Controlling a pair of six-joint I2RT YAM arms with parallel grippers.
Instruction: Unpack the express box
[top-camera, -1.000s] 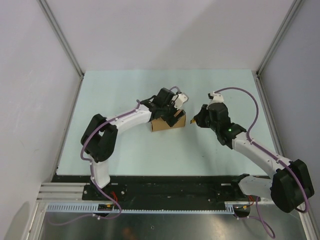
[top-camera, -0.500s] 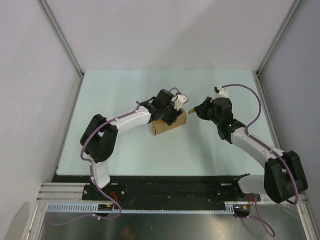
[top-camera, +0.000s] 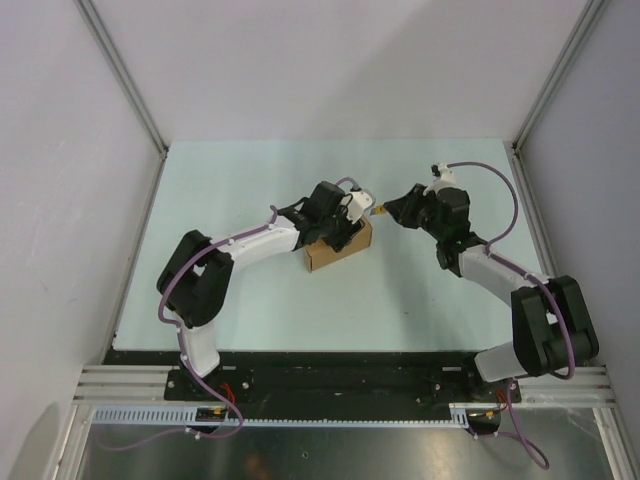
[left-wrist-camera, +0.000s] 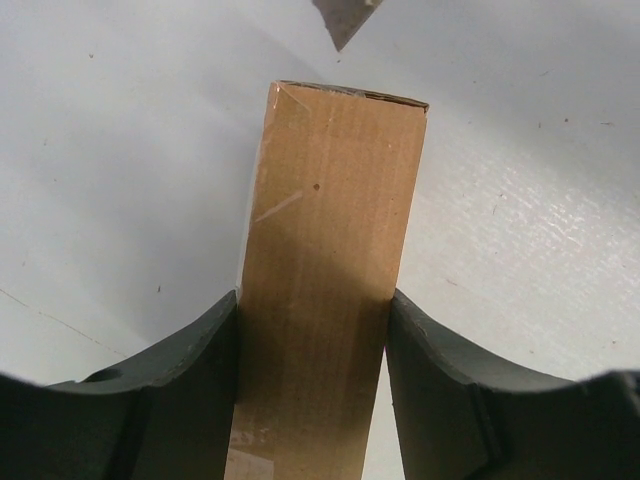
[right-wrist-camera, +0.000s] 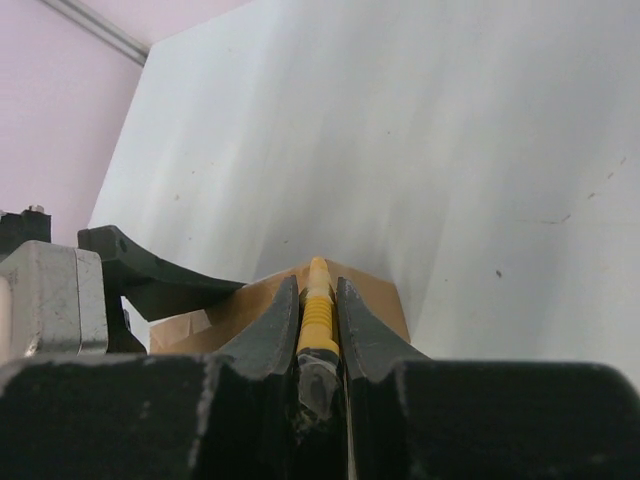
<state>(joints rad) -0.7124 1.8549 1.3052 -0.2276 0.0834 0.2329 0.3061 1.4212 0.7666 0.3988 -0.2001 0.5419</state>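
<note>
My left gripper (left-wrist-camera: 313, 300) is clamped on the express box (top-camera: 330, 252), one finger pressing on each long brown side. The box sits about in the middle of the table (top-camera: 230, 180). My right gripper (right-wrist-camera: 316, 288) is narrow and holds a yellow utility knife (right-wrist-camera: 317, 305). The knife's tip is at the box's right end, but I cannot tell if it touches.

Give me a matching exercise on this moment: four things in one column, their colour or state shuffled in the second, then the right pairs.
Things:
1. express box
2. left gripper
3. right gripper
4. yellow utility knife

States:
A. shut on the knife
B. plain brown cardboard
C. shut on the box's two sides
D. held, tip pointing toward the box

Pairs: 1-B, 2-C, 3-A, 4-D
</note>
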